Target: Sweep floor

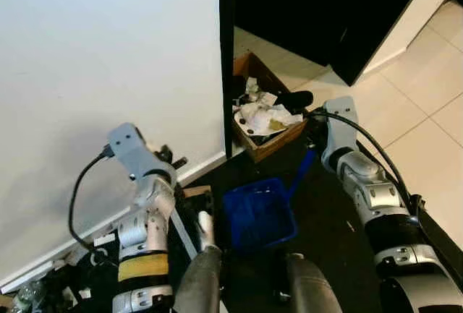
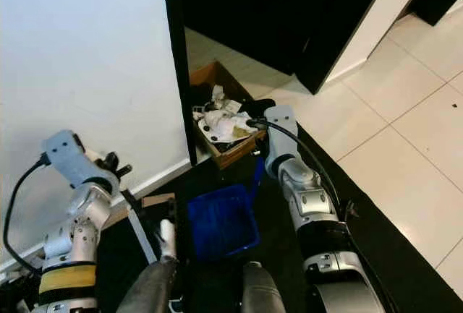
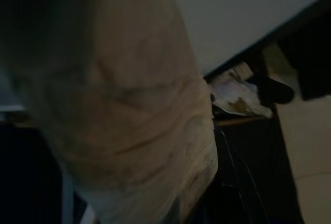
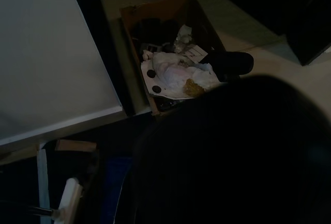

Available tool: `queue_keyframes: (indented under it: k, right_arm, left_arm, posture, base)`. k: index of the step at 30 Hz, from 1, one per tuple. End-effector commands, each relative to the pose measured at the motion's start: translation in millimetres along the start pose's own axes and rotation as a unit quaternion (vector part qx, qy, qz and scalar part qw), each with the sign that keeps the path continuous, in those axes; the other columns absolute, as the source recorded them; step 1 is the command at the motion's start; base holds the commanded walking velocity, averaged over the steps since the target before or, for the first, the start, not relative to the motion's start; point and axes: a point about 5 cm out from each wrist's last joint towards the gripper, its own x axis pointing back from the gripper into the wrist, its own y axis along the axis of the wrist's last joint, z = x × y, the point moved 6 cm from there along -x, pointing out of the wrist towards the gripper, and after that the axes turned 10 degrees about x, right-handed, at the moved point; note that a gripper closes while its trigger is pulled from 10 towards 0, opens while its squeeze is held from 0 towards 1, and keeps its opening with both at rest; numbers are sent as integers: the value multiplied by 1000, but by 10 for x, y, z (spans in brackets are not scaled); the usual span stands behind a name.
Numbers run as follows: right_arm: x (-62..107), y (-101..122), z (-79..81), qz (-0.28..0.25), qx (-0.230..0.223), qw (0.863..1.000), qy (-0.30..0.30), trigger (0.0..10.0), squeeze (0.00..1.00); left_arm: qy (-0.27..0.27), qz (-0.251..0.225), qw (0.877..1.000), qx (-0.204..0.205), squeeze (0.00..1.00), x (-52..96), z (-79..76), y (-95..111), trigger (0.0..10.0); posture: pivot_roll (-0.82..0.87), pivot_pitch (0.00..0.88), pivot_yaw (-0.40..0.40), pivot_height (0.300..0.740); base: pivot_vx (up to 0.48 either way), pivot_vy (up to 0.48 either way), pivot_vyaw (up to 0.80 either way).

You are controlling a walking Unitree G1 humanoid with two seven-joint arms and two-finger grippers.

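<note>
While the robot stands beside a white wall (image 1: 101,60), a blue plastic dustpan (image 1: 258,214) lies on the dark floor mat (image 1: 325,212) in front of its legs, its blue handle (image 1: 304,166) rising toward the right arm. The right gripper (image 1: 312,121) sits at the top of that handle, just beside the brown cardboard box (image 1: 268,143); whether its jaws are spread or pinching the handle cannot be told. That box stands on the floor against the black door-frame edge (image 1: 226,60) and holds crumpled white paper waste (image 1: 264,116) with a black object (image 1: 293,100) resting on its far rim. The left arm (image 1: 141,183) is raised near the wall, with a slim grey stick (image 1: 184,232) slanting down next to it; the left gripper (image 1: 170,157) points at the wall, and the state of its jaws cannot be made out. Pale square floor tiles (image 1: 427,103) spread to the right of the mat. A blurred beige shape (image 3: 119,105) covers much of the left wrist view.
</note>
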Motion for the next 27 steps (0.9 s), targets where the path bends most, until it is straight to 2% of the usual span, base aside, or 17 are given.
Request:
queue_keyframes:
  k: [1,7,15,18,26,27]
  right_arm:
    - [-7,-128,104,16,-12,1000,17,10000,0]
    - [-9,-148,88,17,-15,1000,14,10000,0]
    - [-18,-161,99,18,-17,1000,14,10000,0]
    - [-26,-161,101,18,-16,1000,15,10000,0]
    - [-23,-194,84,21,-15,1000,14,10000,0]
    - [-17,-218,83,23,-14,1000,14,10000,0]
  left_arm:
    - [-80,53,994,55,0,73,-403,-215,10000]
    - [-128,77,988,46,0,193,-584,-197,10000]
    - [-142,84,985,40,0,243,-612,-135,10000]
    - [-136,62,989,20,0,265,-526,60,10000]
    - [-136,43,990,-21,0,346,-439,327,10000]
    - [-141,26,988,-51,0,402,-421,478,10000]
  posture:
    - [72,230,-2,740]
    - [79,230,0,740]
    - [89,226,0,740]
    - [92,223,0,740]
    - [100,221,0,740]
    - [110,222,2,740]
  base:
    - [0,0,0]
    - [0,0,0]
    - [0,0,0]
    - [0,0,0]
    - [0,0,0]
    - [0,0,0]
